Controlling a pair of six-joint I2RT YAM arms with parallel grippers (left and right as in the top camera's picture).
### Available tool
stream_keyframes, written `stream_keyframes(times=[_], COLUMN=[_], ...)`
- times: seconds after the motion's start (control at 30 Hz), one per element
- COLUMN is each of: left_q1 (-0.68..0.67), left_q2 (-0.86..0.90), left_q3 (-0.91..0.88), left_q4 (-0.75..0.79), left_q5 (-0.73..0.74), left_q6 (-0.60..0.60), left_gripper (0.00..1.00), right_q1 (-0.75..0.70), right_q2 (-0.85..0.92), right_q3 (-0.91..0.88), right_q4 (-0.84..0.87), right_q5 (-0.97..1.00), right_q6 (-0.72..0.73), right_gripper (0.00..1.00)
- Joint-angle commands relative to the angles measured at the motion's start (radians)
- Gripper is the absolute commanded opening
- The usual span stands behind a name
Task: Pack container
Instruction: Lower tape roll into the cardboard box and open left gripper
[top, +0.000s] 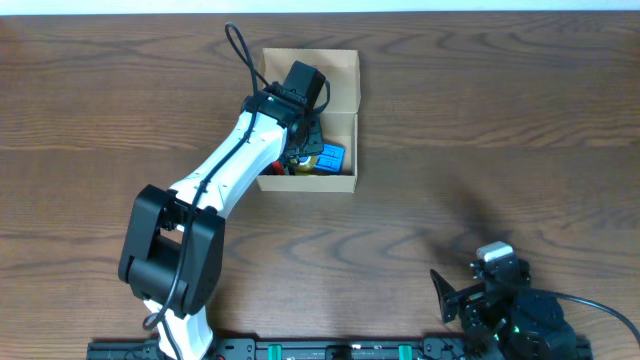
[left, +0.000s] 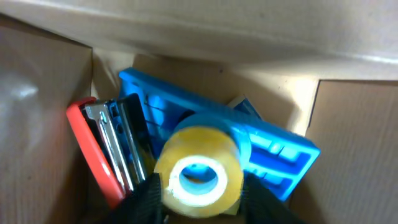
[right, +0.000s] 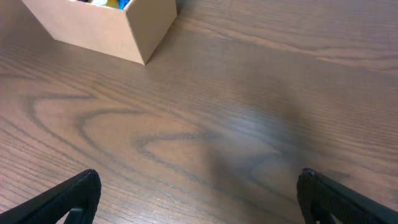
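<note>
Left gripper (left: 199, 198) is lowered inside the box (top: 340, 85), which stands open beneath it; jaws opening to release the roll (left: 199, 171), presumably to seat it on the contents; in the box: one stapler (left: 93, 149), one roll, one blue tray (left: 273, 155); right gripper (right: 199, 199), well right of the box, jaws released, idle.

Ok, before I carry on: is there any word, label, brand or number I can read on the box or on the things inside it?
No text can be read in any view.
container: plain cardboard, no print or label shows.
tape roll: no lettering visible.
blue flat item: moulded ribs only, no writing.
red item: no marking legible; its metal part is blurred.
</note>
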Motion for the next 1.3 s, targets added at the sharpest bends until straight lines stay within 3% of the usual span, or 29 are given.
stream_keyframes(times=[0.0,0.17,0.53,0.6,0.63,1.07,1.27], left_q1=[0.000,0.001,0.002,0.002,0.002,0.002,0.002], left_q2=[-0.003,-0.056,-0.276,-0.309,-0.328,-0.346,-0.356], left_q3=[0.018,0.024,0.024,0.024,0.024,0.023,0.023], left_q4=[0.000,0.005,-0.095,-0.131,-0.158,-0.237,-0.261], left_q5=[-0.003,0.003,-0.067,-0.091,-0.090,-0.079,0.018], left_q6=[0.002,0.002,0.003,0.003,0.003,0.002,0.002], left_gripper=[0.49,0.52,0.69,0.75,0.95,0.95,0.95], right_q1=[-0.005,-0.005,-0.005,-0.005,-0.005,-0.005,-0.005], right_q2=[-0.005,-0.005,-0.005,-0.005,-0.005,-0.005,-0.005], right_q3=[-0.002,-0.002,-0.002,-0.002,-0.002,-0.002,-0.002], right_q4=[-0.002,-0.002,-0.002,-0.002,-0.002,-0.002,0.062], right_q5=[0.003,0.003,0.003,0.003,0.003,0.003,-0.004], right_q6=[0.015,0.015,0.015,0.015,0.015,0.015,0.016], right_gripper=[0.99,0.99,0.99,0.99,0.99,0.99,0.99])
